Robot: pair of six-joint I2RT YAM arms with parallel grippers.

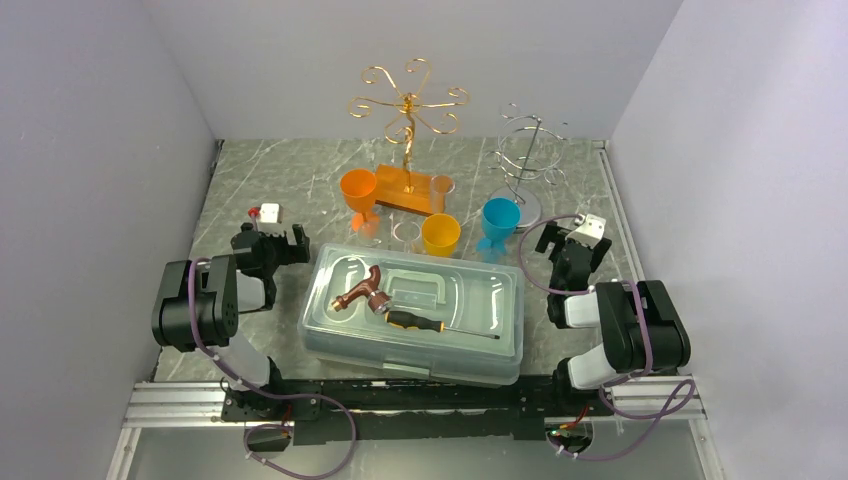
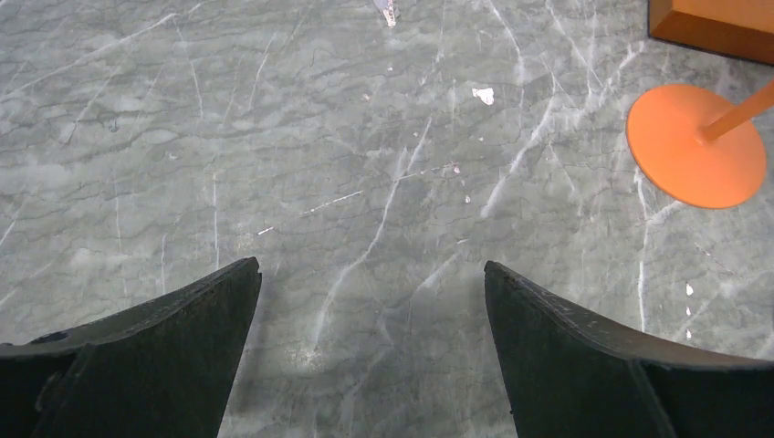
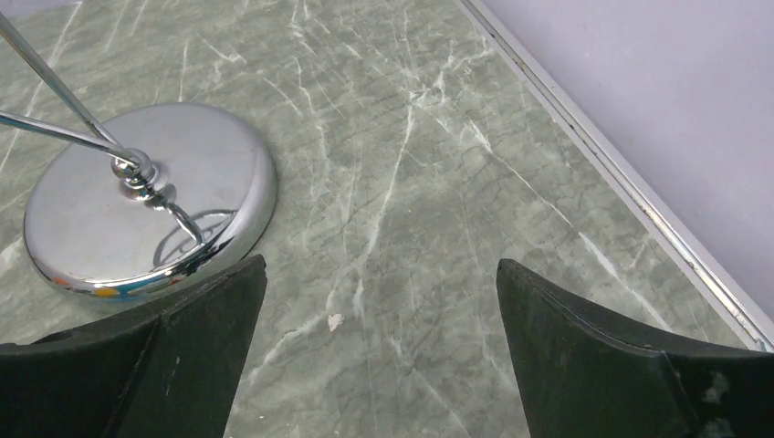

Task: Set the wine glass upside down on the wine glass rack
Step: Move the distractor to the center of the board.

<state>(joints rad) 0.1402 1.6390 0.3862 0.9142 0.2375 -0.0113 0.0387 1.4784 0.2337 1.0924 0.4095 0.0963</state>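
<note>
Three plastic wine glasses stand upright mid-table: an orange one (image 1: 358, 192), a yellow one (image 1: 440, 234) and a blue one (image 1: 499, 222). Behind them rise a gold wire wine glass rack (image 1: 408, 100) on a wooden base and a silver wire rack (image 1: 527, 148) on a chrome base. My left gripper (image 1: 272, 240) is open over bare table, left of the orange glass, whose round foot (image 2: 695, 146) shows in the left wrist view. My right gripper (image 1: 565, 238) is open beside the chrome base (image 3: 137, 205). Neither gripper (image 2: 372, 269) (image 3: 381, 265) has anything between its fingers.
A clear plastic box (image 1: 340, 335) lies between the arms, with a brown tap and a screwdriver (image 1: 430, 323) on its lid. A small white and red part (image 1: 265, 212) sits on my left gripper. Grey walls close three sides; a metal rail (image 3: 639, 201) runs along the right edge.
</note>
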